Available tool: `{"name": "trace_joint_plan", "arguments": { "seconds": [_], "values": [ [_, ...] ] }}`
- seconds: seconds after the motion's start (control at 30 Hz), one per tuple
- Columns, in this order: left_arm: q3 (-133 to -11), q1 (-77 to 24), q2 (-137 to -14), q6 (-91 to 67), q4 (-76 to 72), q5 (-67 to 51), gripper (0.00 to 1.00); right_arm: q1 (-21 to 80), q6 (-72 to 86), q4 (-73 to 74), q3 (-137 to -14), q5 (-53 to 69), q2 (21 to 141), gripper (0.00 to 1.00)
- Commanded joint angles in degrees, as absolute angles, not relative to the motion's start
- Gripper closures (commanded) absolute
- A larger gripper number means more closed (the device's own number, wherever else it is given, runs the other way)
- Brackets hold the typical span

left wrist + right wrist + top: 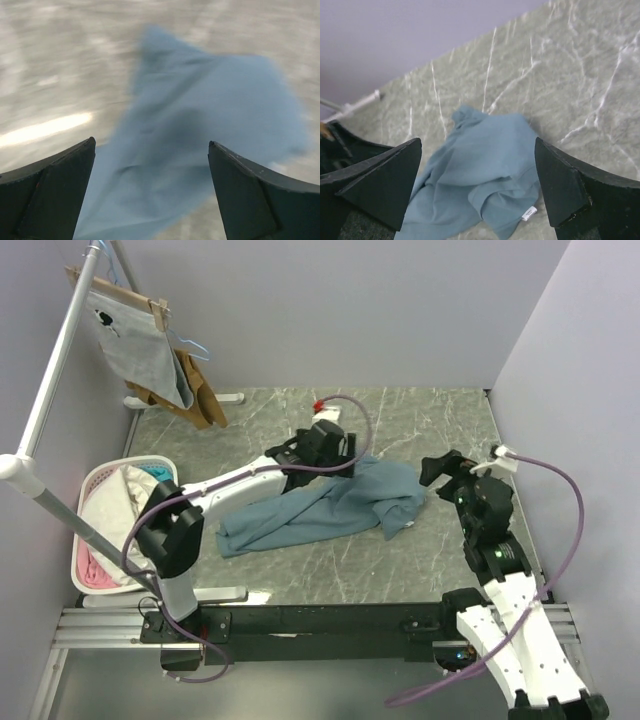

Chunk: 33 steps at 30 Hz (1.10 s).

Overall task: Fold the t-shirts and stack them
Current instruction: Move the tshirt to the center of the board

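Spotting a small white label [529, 213] at the edge of the teal t-shirt [320, 510], print too small to read. Lies crumpled midway across the marble table [420, 420], right beneath the left gripper [151, 150], spread wide with nothing held. Sits near the right gripper [478, 145] too, just ahead of it, likewise gaping wide, empty, clear of the cloth

A grey marbled table [420, 420] carried one teal tee [330, 508], crumpled in a long heap at its middle, with a small white label [529, 213] showing at the right end. Left of the tee, a white basket [95, 480] stood at the table's edge. Behind the tee to the left, a rack's white foot [225, 397] rested by the wall.
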<state>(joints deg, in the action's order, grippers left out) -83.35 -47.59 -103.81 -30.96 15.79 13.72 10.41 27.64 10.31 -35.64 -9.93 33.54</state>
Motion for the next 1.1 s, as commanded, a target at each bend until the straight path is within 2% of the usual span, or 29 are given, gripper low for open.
{"name": "trace_joint_plan", "arguments": {
  "seconds": [0.0,0.17,0.3,0.43,0.73,0.9,1.07],
  "values": [
    [-75.89,-42.73,-96.69,-32.69,20.91,32.35,0.01,10.63,27.86,9.84,-37.78,-4.67,42.17,0.0],
    [-64.18,-31.05,-92.47,-38.4,19.17,26.64,0.01,10.72,28.39,10.91,-41.4,-0.26,53.94,0.0],
    [-56.09,-22.6,-91.76,-41.39,16.35,22.77,0.01,10.72,31.02,7.65,-39.55,1.49,55.19,0.0],
    [-53.44,-13.91,-94.3,-42.54,16.43,20.48,0.01,10.72,30.5,9.13,-40.6,0.09,55.46,0.0],
    [-54.06,-0.81,-99.06,-40.52,25.4,28.64,0.01,10.72,29.27,11.76,-41.74,-2.89,60.19,0.0],
    [-52.65,2.55,-95.37,-39.02,27.07,34.44,0.01,10.72,27.6,12.22,-42.45,-5.1,64.33,0.0],
    [-52.12,0.53,-90.37,-35.69,21.99,23.13,0.01,10.72,26.37,11.87,-43.94,-4.13,70.74,0.0]
  ]
}}
